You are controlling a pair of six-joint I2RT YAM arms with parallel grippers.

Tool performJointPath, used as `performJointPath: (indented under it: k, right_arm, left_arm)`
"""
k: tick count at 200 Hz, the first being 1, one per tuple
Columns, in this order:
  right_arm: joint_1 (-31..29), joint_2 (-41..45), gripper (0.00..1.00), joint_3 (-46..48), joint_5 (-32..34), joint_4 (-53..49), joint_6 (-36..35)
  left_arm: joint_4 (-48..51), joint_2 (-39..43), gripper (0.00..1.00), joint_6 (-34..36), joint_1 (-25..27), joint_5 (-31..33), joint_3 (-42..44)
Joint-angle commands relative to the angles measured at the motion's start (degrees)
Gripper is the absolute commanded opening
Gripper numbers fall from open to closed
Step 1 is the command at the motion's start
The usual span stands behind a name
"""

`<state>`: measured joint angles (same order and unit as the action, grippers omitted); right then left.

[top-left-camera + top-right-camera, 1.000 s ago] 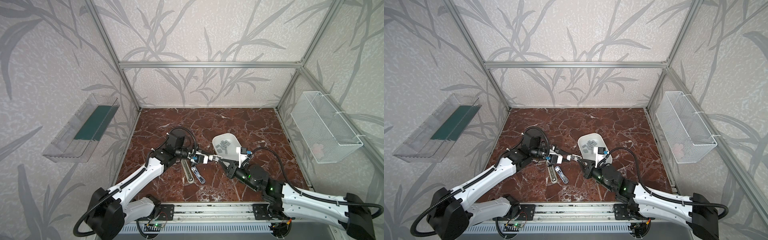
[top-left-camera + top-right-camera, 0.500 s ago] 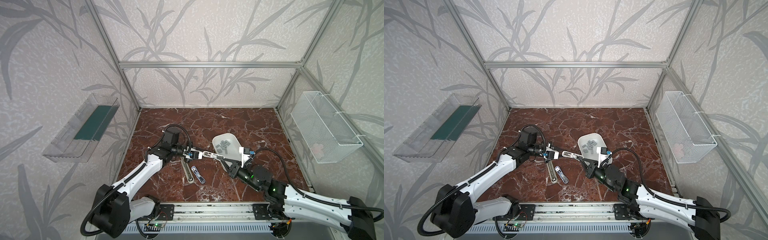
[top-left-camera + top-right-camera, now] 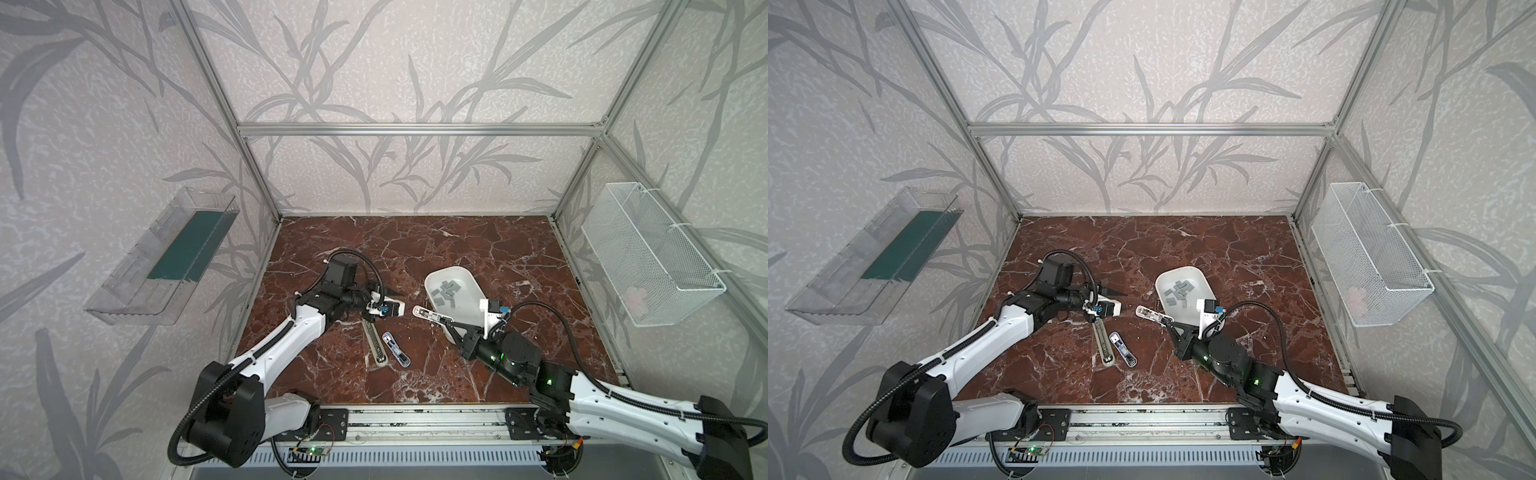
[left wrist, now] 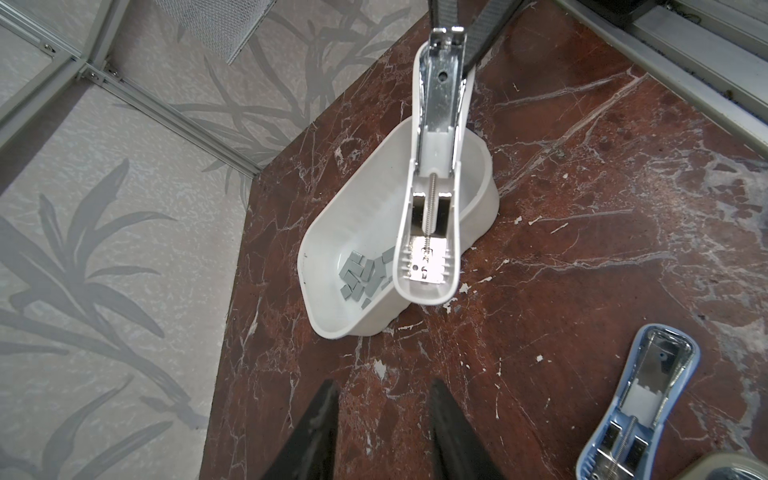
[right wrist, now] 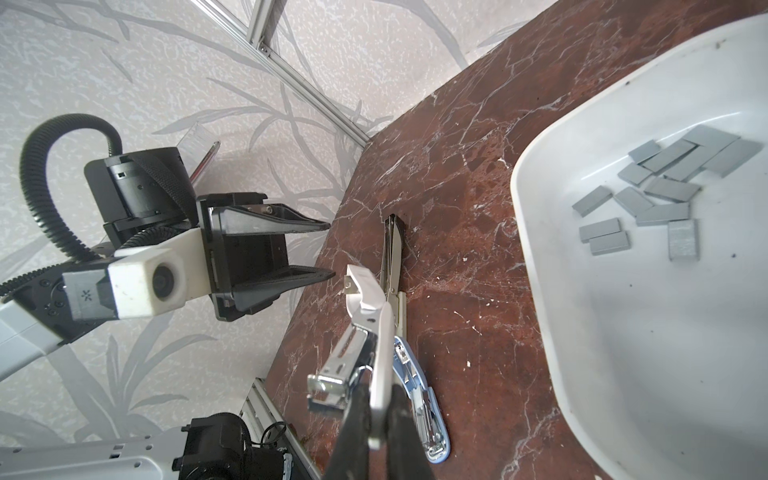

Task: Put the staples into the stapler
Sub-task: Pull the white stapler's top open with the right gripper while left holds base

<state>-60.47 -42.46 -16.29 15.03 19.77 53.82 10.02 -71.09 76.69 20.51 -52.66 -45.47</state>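
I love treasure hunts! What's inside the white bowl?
A loose pile of small grey staples lies inside the white bowl. In a top view the right arm's wrist camera hides the bowl's near end.

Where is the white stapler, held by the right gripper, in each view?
In a top view: white stapler at white tray's left edge.
In a top view: white stapler, likewise.
Left wrist: white stapler overlapping white tray.
Right wrist: white stapler beside white tray.
Shared landmark: white tray.
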Motion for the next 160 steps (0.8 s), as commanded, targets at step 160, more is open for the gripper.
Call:
performJointPath:
  k: [160]
  right_arm:
    - [0.1,-5.53,0.0,-0.84,-3.58,5.68,0.33]
  left_arm:
    - [1.22,-2.81,0.41,-7.47,18.1,3.3,-3.56]
